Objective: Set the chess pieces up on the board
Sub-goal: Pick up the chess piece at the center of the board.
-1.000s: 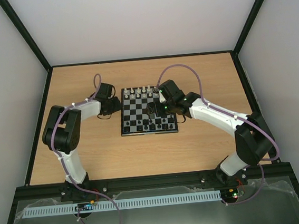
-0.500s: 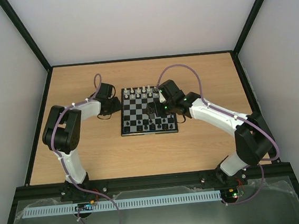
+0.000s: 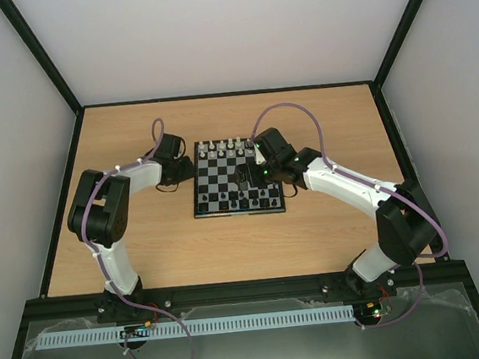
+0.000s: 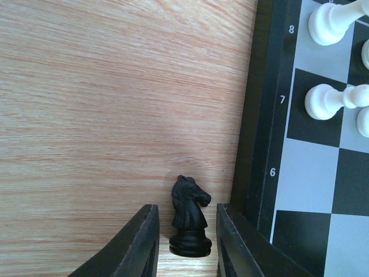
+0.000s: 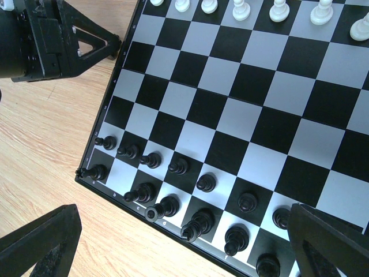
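Observation:
The board (image 3: 236, 177) lies mid-table. Several black chess pieces (image 5: 204, 183) stand in its two near rows; one near-row square by the left corner is bare. A black knight (image 4: 189, 216) lies on its side on the wood just left of the board's dark border (image 4: 253, 115). My left gripper (image 4: 185, 209) is open around the knight, with a gap on each side of it. It sits at the board's left edge in the top view (image 3: 185, 169). My right gripper (image 5: 183, 214) is open wide and empty, hovering over the black rows; it also shows in the top view (image 3: 246, 179).
White pieces (image 5: 279, 11) stand in the board's far rows and also show in the left wrist view (image 4: 326, 26). The left gripper's body (image 5: 57, 40) sits by the board's left side. Bare wood table surrounds the board, and dark frame walls edge the table.

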{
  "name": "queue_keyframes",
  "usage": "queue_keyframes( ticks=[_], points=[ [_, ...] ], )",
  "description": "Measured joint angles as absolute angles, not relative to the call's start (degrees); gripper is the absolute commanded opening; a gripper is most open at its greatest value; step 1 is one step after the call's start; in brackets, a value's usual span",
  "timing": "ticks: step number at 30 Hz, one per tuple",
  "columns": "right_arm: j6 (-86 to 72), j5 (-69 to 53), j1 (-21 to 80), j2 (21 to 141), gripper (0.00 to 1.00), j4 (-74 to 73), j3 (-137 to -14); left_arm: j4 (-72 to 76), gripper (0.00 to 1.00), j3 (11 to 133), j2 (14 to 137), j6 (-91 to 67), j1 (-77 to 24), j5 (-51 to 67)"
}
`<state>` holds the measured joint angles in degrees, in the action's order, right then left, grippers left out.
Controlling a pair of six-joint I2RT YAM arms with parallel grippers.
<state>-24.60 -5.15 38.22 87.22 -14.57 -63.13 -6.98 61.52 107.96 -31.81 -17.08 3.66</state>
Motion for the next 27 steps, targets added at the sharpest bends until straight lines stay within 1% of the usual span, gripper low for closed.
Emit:
queue_keyframes(
  ticks=[10,13,17,19,22,27],
  points=[
    [-24.6,-5.2,38.2,87.2,0.99,-14.5,-63.1,-7.2,0.28,61.0,107.5,-31.0,-18.4,1.5],
    [-24.6,-5.2,38.2,87.2,0.99,-14.5,-63.1,-7.2,0.23,60.9,107.5,-30.9,-18.6,0.8],
    [-24.6,-5.2,38.2,87.2,0.99,-14.2,-63.1,-7.5,0.22,60.9,107.5,-30.4,-19.0,-0.3],
    [-24.6,-5.2,38.2,87.2,0.99,-14.2,-63.1,-7.6,0.17,60.9,107.5,-30.3,-19.1,-0.6],
    [-24.6,-5.2,38.2,87.2,0.99,-14.1,-63.1,-7.7,0.14,60.9,107.5,-30.0,-19.2,-0.9],
    [-24.6,-5.2,38.2,87.2,0.99,-14.1,-63.1,-7.7,0.12,60.9,107.5,-29.9,-19.6,-1.6]
  ],
)
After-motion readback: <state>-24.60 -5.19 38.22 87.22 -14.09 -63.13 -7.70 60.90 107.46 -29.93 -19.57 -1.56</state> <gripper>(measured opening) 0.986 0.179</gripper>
